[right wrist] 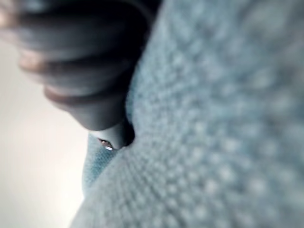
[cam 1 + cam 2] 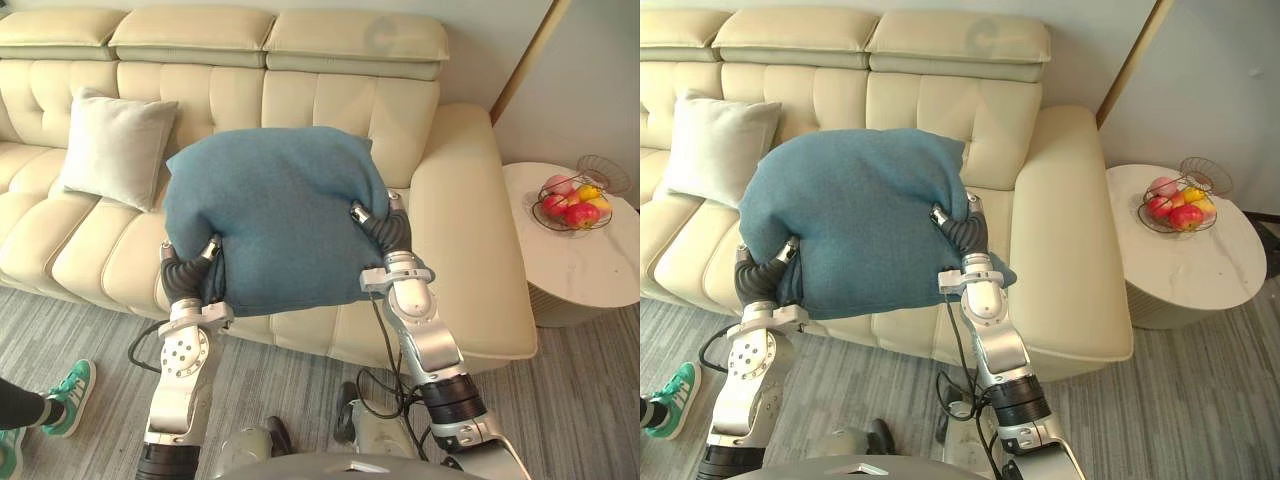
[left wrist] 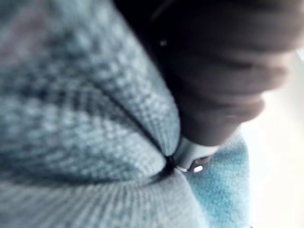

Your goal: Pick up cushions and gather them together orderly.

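A: Blue cushion [image 2: 275, 215]: raised clear of the floor [image 2: 300, 385], in front of the cream sofa [image 2: 470, 230]. Pressed between left hand [image 2: 208, 250] and right hand [image 2: 362, 213], one at each lower side. Both sunk into the knit; clenched or flat, cannot tell.

B: Likeliest failure from here?

A: Slipping. Soft filling, squeezed from two sides, no support seen beneath. Any easing of pressure on either side, and probably down to the floor, or tilted out of one hand.

B: And on the way to the pale cushion [image 2: 115, 150], leaning on the sofa back at the left?

A: Just to the right of it, so a short sideways carry. Possibly set down crooked, or knocking it flat; no orderly pair then. Seat behind hidden while raised, hence placing half blind.

B: Other hazards?

A: Person's shoe [image 2: 68, 395] on the floor near the left arm. Round table [image 2: 590, 270] with fruit basket [image 2: 572, 205] at the right, well clear.
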You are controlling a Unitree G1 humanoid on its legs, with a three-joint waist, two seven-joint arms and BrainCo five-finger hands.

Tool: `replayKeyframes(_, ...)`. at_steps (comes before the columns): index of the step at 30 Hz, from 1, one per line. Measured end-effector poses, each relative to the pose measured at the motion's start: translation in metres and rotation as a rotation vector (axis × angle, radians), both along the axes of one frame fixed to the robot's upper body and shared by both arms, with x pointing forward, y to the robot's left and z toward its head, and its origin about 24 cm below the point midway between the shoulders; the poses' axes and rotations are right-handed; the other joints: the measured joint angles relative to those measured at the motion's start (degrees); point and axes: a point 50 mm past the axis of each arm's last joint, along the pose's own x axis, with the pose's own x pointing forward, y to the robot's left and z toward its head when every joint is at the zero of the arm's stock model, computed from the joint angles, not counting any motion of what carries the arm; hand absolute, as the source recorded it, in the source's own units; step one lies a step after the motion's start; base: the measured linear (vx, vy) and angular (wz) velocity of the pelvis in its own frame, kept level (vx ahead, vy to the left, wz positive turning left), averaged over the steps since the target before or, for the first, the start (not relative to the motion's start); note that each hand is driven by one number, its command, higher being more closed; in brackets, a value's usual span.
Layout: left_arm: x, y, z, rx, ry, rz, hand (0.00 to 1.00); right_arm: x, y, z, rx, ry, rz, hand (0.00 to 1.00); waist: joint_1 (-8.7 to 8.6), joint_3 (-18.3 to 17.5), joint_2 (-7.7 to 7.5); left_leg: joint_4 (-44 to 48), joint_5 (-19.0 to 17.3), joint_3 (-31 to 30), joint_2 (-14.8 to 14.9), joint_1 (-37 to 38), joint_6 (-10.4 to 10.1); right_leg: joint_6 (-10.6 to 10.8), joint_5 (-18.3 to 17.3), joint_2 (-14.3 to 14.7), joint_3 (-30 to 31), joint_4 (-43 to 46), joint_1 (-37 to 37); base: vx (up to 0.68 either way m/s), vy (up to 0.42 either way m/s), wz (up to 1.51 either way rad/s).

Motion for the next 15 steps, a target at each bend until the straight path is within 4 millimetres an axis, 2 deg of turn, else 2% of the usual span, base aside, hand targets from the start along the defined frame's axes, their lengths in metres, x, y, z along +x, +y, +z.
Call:
replayKeyframes(1, -0.001, -0.005, -0.001, -0.007, 0.003, -0.025, 1.00, -0.001, -0.006, -0.002, -0.011, 0.008, -0.014, 1.00, -0.42, -0.5, 1.12, 0.3, 0.2, -1.0, 0.9, -0.3, -0.3, -0.2, -0.8, 0.6, -1.5, 0.3, 0.5, 0.31, -0.143, 0.41)
replayKeyframes(2, -0.001, -0.007, -0.001, -0.009, 0.002, -0.035, 1.00, -0.001, -0.008, -0.003, -0.014, 0.011, -0.021, 1.00, -0.49, -0.7, 1.42, 0.2, 0.4, -1.7, 1.1, -0.2, -0.4, -0.3, -1.3, 0.8, -1.9, 0.2, 0.7, 0.40, -0.139, 0.31)
replayKeyframes(4, 0.000, -0.012, -0.002, -0.015, 0.003, -0.063, 1.00, -0.003, -0.015, -0.008, -0.013, 0.029, -0.038, 1.00, -0.42, -1.0, 1.86, -0.3, 1.6, -3.9, 1.6, 0.4, -2.2, -0.9, -1.8, 1.6, -2.6, -1.1, 2.2, 0.31, -0.096, 0.18)
replayKeyframes(5, 0.000, -0.014, -0.003, -0.017, 0.011, -0.081, 1.00, -0.004, -0.018, -0.010, -0.004, 0.041, -0.041, 1.00, -0.39, -0.9, 1.88, 2.5, 2.4, -4.7, 2.0, -0.1, -3.4, -0.9, -2.2, 1.8, -2.7, -2.4, 4.0, 0.24, -0.060, 0.11)
replayKeyframes(6, 0.000, -0.017, -0.007, -0.017, 0.027, -0.097, 1.00, -0.005, -0.022, -0.014, 0.017, 0.059, -0.039, 1.00, -0.41, -0.9, 1.92, 11.3, 4.1, -5.4, 2.8, -2.9, -3.7, -0.9, -2.6, 1.8, -2.7, -3.7, 6.4, 0.35, -0.060, 0.07)
replayKeyframes(8, 0.001, -0.018, -0.013, -0.023, 0.055, -0.107, 1.00, -0.009, -0.025, -0.020, 0.030, 0.085, -0.041, 1.00, 0.01, -0.7, 1.88, 22.5, 7.8, -5.1, 4.5, -6.5, -3.3, -0.9, -2.6, 1.3, -2.4, -5.6, 10.3, 0.28, 0.015, -0.10)
replayKeyframes(9, 0.001, -0.022, -0.015, -0.038, 0.062, -0.126, 1.00, -0.014, -0.029, -0.022, 0.046, 0.090, -0.054, 1.00, 0.75, -0.8, 1.98, 27.3, 6.1, -5.1, 5.4, -8.6, -1.7, -0.6, -2.8, 1.0, -1.3, -7.0, 13.0, 0.24, 0.064, -0.24)
replayKeyframes(10, 0.001, -0.023, -0.015, -0.041, 0.060, -0.129, 1.00, -0.016, -0.029, -0.020, 0.052, 0.083, -0.056, 1.00, 1.00, -0.8, 1.98, 27.3, 5.3, -5.2, 5.4, -9.1, -1.6, -0.2, -3.0, 0.7, -0.9, -7.1, 13.4, 0.26, 0.117, -0.37)
replayKeyframes(11, 0.001, -0.025, -0.014, -0.055, 0.058, -0.141, 1.00, -0.020, -0.033, -0.014, 0.063, 0.055, -0.068, 1.00, 1.15, -0.8, 2.11, 24.5, 3.4, -5.2, 5.3, -10.9, -1.9, 1.1, -3.9, -0.3, 0.5, -7.1, 13.9, 0.15, 0.131, -0.33)
replayKeyframes(14, 0.001, -0.028, -0.014, -0.063, 0.057, -0.157, 1.00, -0.023, -0.036, -0.007, 0.072, 0.022, -0.079, 1.00, 1.14, -0.8, 2.48, 10.5, 3.8, -6.1, 4.9, -11.5, -1.0, 2.9, -4.8, -1.4, 3.2, -6.6, 13.9, 0.17, 0.275, -0.49)
replayKeyframes(15, 0.001, -0.031, -0.014, -0.076, 0.057, -0.162, 1.00, -0.026, -0.037, -0.004, 0.073, 0.008, -0.081, 1.00, 1.20, -0.8, 4.07, -3.8, 11.9, -11.7, 4.5, -8.7, -1.9, 5.8, -6.2, -0.8, 5.8, -5.4, 13.8, 0.15, 0.286, -0.77)
